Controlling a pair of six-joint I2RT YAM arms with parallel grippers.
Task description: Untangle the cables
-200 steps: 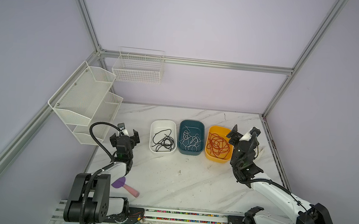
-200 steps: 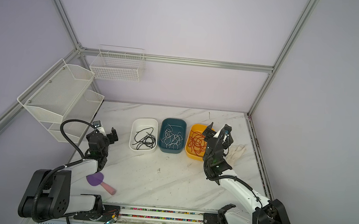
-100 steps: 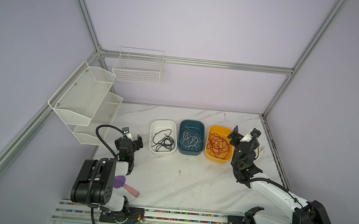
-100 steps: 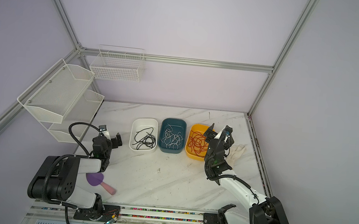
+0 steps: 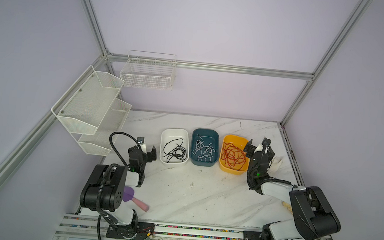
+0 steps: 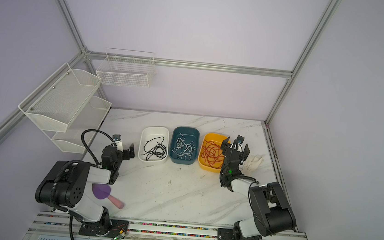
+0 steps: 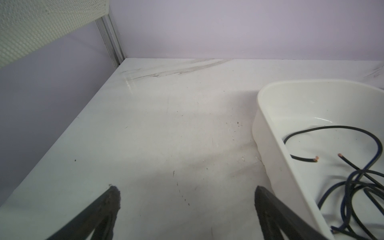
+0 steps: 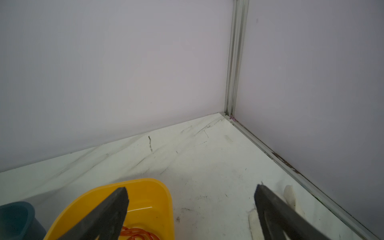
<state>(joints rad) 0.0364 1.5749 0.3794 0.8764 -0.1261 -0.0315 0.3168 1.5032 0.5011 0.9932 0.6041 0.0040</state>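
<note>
While left claw (image 7: 186, 194), right claw (image 8: 191, 192) gape empty, thin cables (image 5: 232, 153) curl in separate heaps: black, white, red-orange

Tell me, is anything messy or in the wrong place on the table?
Mostly tidy: the cables lie sorted by colour in three bins. Two strays stand out: a purple scoop with a pink handle lying partly under the left arm, and a crumpled white cloth beside the yellow bin.

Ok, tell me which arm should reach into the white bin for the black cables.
Left, probably. The left claw stands open right beside the white bin, whose black cables show in its wrist view. The right claw is open by the yellow bin, with the teal bin between.
</note>
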